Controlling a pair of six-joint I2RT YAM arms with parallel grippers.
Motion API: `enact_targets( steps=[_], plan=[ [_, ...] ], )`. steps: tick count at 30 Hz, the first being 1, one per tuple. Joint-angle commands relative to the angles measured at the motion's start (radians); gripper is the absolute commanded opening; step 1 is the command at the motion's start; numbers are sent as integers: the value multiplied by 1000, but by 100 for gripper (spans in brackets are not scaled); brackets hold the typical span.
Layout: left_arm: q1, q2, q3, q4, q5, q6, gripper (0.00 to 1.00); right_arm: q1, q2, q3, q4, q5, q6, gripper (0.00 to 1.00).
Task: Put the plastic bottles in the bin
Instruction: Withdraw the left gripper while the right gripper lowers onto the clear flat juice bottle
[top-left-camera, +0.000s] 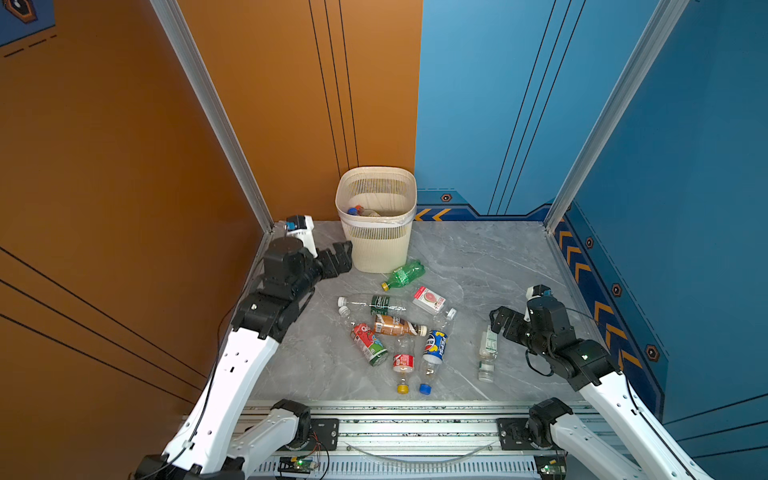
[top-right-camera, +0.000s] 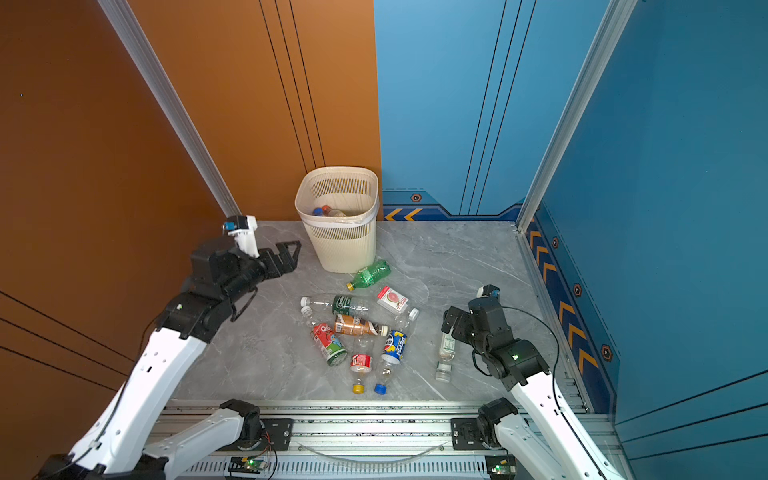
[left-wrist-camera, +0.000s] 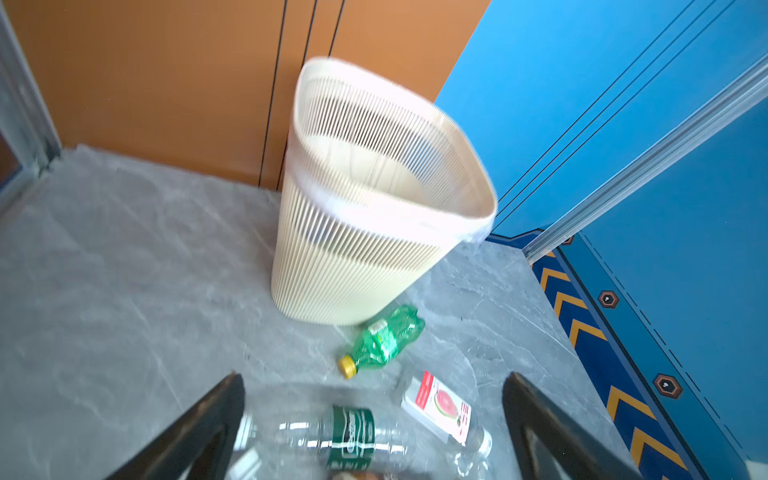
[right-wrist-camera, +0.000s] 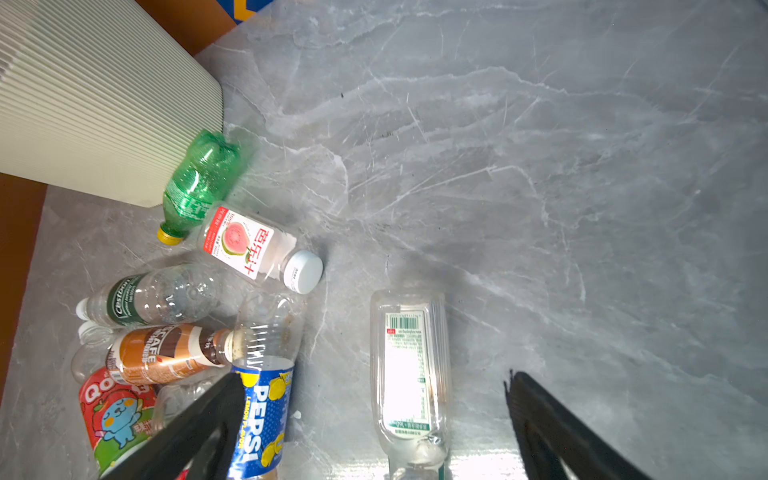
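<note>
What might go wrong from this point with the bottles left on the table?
1. The green bottle lies at the foot of the bin; a gripper reaching for it may nudge the bin.
2. The Pepsi bottle and its neighbours overlap in a pile, so lifting one may roll others.
3. The clear bottle near the open right gripper looks slick and may slip out.

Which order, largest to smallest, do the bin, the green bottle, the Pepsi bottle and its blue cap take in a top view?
1. bin
2. Pepsi bottle and green bottle: unsure, since the Pepsi bottle looks longer but lies nearer the camera
3. blue cap
</note>
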Motion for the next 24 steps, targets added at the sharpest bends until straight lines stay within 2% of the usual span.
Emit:
enact_targets(
  steps=[1,5,15,24],
  plan=[
    [3,-132,-169,-36,-72,-121,98,18,-2,-25,-63,-17,32,100],
    [12,-221,-222,-112,-88,-144,98,40,7,-52,-64,-15,53,100],
    [17,-254,-267,-139,-80,-179,98,97,86,-120,22,-4,90,100],
    [24,-287,-297,-173,-83,-194,98,106,168,-186,127,-3,108,92]
  ],
)
